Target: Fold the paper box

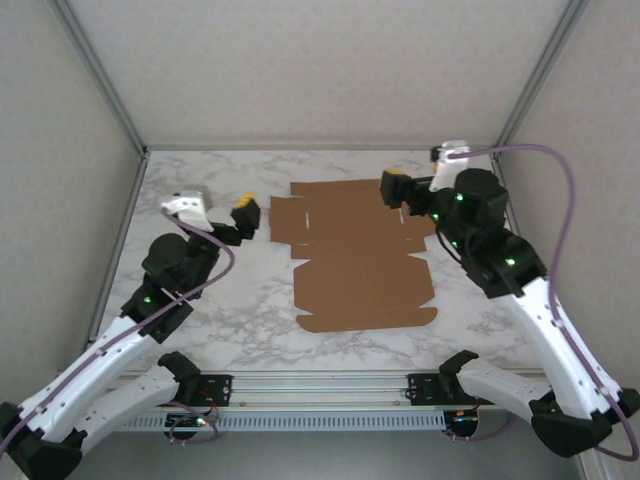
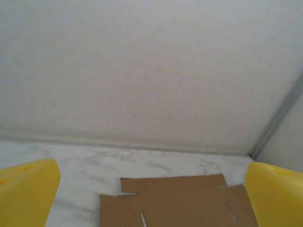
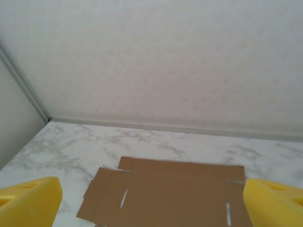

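The paper box (image 1: 355, 255) lies unfolded, flat mid-tabletop — the left gripper (image 1: 247, 213) and right gripper (image 1: 391, 188) flank its far flaps, jaws wide, held high above the table.

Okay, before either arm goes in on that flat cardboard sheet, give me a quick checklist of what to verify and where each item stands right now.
1. The paper box lies flat and unfolded on the table: ok.
2. The left gripper is open with nothing in it: ok.
3. The right gripper is open with nothing in it: ok.
4. Both are placed by the box, the left beside its left flap and the right over its far right part: ok.
5. Height of either one above the box: both are high above it.
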`<state>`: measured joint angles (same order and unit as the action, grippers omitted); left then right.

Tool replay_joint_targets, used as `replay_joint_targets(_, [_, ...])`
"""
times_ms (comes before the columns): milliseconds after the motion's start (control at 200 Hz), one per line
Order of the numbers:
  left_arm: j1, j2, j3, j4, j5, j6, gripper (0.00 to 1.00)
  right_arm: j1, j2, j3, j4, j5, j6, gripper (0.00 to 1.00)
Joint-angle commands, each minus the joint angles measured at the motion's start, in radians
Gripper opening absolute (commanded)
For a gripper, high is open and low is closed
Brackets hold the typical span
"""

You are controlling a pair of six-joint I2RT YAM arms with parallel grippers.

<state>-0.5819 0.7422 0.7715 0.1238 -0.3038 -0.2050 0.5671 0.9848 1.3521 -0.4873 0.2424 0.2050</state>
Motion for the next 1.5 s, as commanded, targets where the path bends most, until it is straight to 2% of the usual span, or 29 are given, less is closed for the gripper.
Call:
replay_joint_targets(0, [0.019,-0.039,-0.018,-0.239,-0.155,-0.278,1.00,-0.019,-0.066,-0.071,-0.160,-0.009,0.100,0.97])
replay_joint_targets(75, [0.022,-0.055,-0.085,-0.233,-0.040,-0.321,0.99,-0.020,-0.076,-0.133,-0.161,-0.042,0.156,0.95])
replay_joint_targets(155, [0.023,0.033,-0.054,-0.358,0.010,-0.332,1.00,-0.019,0.005,-0.149,-0.279,-0.042,0.217,0.90])
replay_joint_targets(240, [0.022,0.150,-0.016,-0.477,0.014,-0.352,1.00,-0.006,0.063,-0.245,-0.278,-0.108,0.248,0.94])
replay_joint_targets(325, [0.022,0.222,-0.009,-0.504,0.097,-0.342,1.00,-0.005,0.149,-0.323,-0.273,-0.141,0.307,0.95])
replay_joint_targets(365, [0.022,0.248,-0.004,-0.511,0.125,-0.343,1.00,0.000,0.222,-0.323,-0.296,-0.179,0.268,0.88])
replay_joint_targets(486, [0.018,0.291,0.011,-0.521,0.168,-0.367,1.00,0.024,0.424,-0.298,-0.340,-0.188,0.249,0.66])
replay_joint_targets(556, [0.018,0.292,0.019,-0.528,0.198,-0.332,1.00,0.025,0.522,-0.300,-0.326,-0.179,0.249,0.48])
replay_joint_targets(681, [0.020,0.297,0.040,-0.559,0.151,-0.294,1.00,0.043,0.657,-0.276,-0.328,-0.135,0.240,0.19])
replay_joint_targets(811, [0.023,0.287,0.020,-0.551,0.130,-0.287,1.00,0.055,0.731,-0.266,-0.309,-0.154,0.238,0.04])
replay_joint_targets(976, [0.024,0.272,0.008,-0.531,0.090,-0.305,0.99,0.082,0.821,-0.271,-0.280,-0.166,0.223,0.04])
replay_joint_targets(1117, [0.025,0.267,0.007,-0.529,0.096,-0.343,1.00,0.119,0.850,-0.273,-0.227,-0.268,0.232,0.07])
replay_joint_targets(1202, [0.025,0.270,0.003,-0.516,0.148,-0.346,1.00,0.145,0.870,-0.242,-0.215,-0.304,0.303,0.07])
replay_joint_targets(1327, [0.025,0.277,-0.027,-0.429,0.309,-0.339,1.00,0.157,0.863,-0.222,-0.063,-0.460,0.465,0.08])
replay_joint_targets(1412, [0.025,0.309,-0.023,-0.393,0.359,-0.358,1.00,0.162,0.872,-0.195,0.106,-0.601,0.567,0.16])
replay_joint_targets(1492, [0.028,0.353,-0.007,-0.386,0.360,-0.374,0.96,0.161,0.861,-0.189,0.343,-0.755,0.670,0.36])
